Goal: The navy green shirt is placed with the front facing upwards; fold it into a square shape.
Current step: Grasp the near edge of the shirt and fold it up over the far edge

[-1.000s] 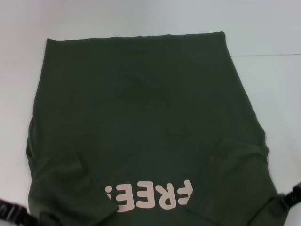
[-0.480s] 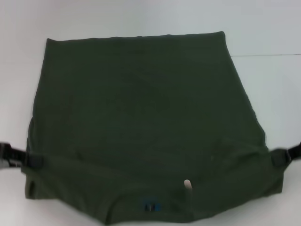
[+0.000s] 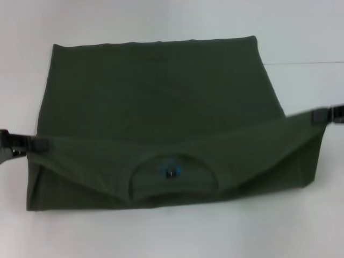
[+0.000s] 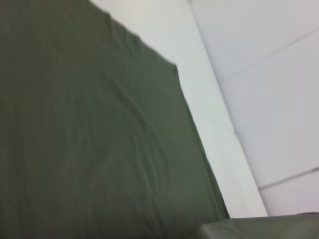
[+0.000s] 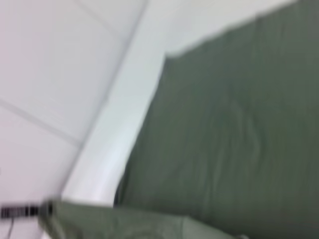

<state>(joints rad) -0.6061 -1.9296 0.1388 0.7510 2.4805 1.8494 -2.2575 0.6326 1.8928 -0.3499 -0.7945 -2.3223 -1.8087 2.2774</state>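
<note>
On a plain white bench (image 3: 301, 226), the left hand (image 3: 33, 144) and right hand (image 3: 317, 115) each clench a corner of the navy green shirt (image 3: 156, 97), its collar end folded over, neck label (image 3: 171, 172) up.

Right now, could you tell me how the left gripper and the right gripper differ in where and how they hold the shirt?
The left gripper grips the navy green shirt at its left edge, nearer the robot; the right gripper grips the right edge farther from it. So the lifted fold slants, its right end carried farther over than its left. Both are shut on the fabric, stretching the fold between them, with the collar and its label facing up.
</note>
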